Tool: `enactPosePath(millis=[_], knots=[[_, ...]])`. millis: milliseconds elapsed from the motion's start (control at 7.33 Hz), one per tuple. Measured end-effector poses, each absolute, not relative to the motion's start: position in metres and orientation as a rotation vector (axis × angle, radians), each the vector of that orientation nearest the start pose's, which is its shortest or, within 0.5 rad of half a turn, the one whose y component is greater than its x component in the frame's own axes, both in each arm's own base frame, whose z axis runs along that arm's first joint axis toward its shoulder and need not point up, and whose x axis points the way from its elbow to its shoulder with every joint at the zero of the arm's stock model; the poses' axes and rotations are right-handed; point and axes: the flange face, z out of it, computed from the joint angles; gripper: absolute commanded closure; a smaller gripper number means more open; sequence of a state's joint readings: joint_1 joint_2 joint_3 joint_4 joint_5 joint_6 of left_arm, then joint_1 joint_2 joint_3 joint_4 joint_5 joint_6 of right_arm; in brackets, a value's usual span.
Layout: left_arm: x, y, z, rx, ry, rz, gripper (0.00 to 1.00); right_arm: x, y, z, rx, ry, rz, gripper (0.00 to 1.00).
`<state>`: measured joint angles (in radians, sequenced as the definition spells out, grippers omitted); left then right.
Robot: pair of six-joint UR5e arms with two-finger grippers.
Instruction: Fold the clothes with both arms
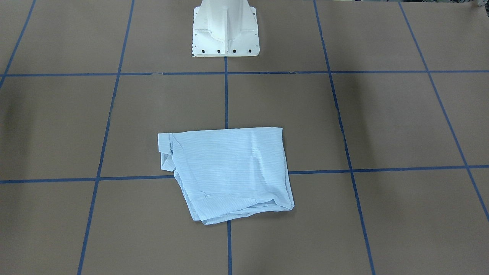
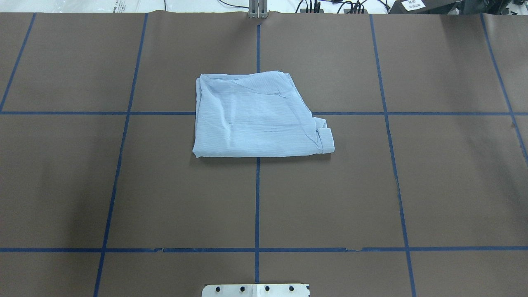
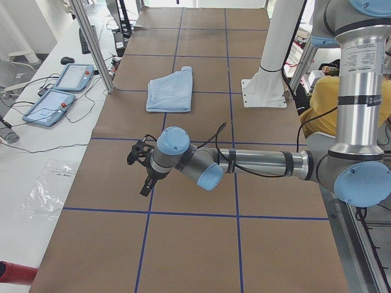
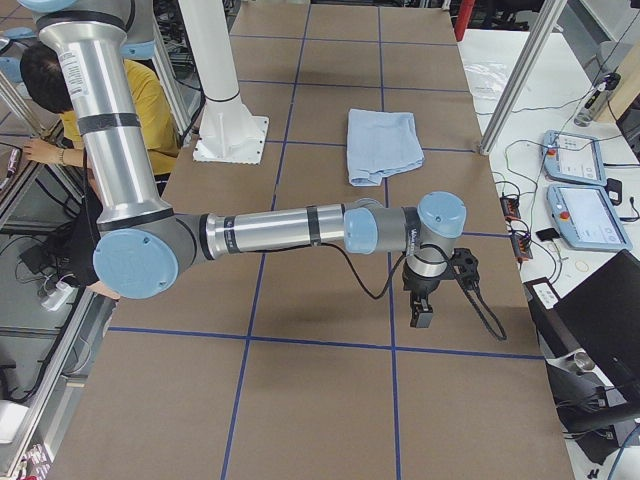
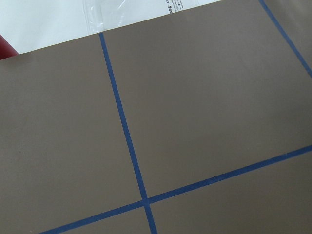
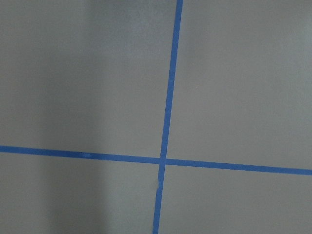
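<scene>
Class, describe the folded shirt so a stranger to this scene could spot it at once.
Start at the brown table gridded with blue tape and find the white pedestal at one side. Straight out from it, over a crossing of tape lines, lies the folded pale blue shirt. It is the only cloth there, a cuff poking from one corner.

Brown paper-topped table (image 2: 453, 185) w/ blue tape grid (image 2: 257, 198); folded pale blue striped shirt (image 2: 255, 119) lies near ctr, white pedestal base (image 1: 225, 34) at edge.
</scene>
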<state>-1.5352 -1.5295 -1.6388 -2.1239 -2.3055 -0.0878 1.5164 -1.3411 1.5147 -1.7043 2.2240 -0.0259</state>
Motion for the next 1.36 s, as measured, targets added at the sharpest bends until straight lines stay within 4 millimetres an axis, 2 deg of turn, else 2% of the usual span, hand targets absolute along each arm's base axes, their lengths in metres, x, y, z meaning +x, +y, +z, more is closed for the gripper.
enactPosePath(millis=[273,546,819,1092,1365], knots=[[-0.052,-0.514,0.580,0.486,0.709,0.174,0.00,0.033,-0.570,0.599,-0.008,-0.678,-0.098,0.00],[-0.052,-0.522,0.566,0.457,0.721,0.164,0.00,0.025,-0.548,0.609,-0.026,-0.709,-0.106,0.00],[-0.050,-0.506,0.556,0.428,0.771,0.163,0.00,0.015,-0.540,0.597,-0.006,-0.715,-0.130,0.00],[-0.049,-0.498,0.550,0.419,0.790,0.159,0.00,0.011,-0.543,0.578,0.029,-0.704,-0.151,0.00],[-0.049,-0.482,0.555,0.410,0.795,0.153,0.00,0.012,-0.533,0.566,0.053,-0.701,-0.158,0.00]])
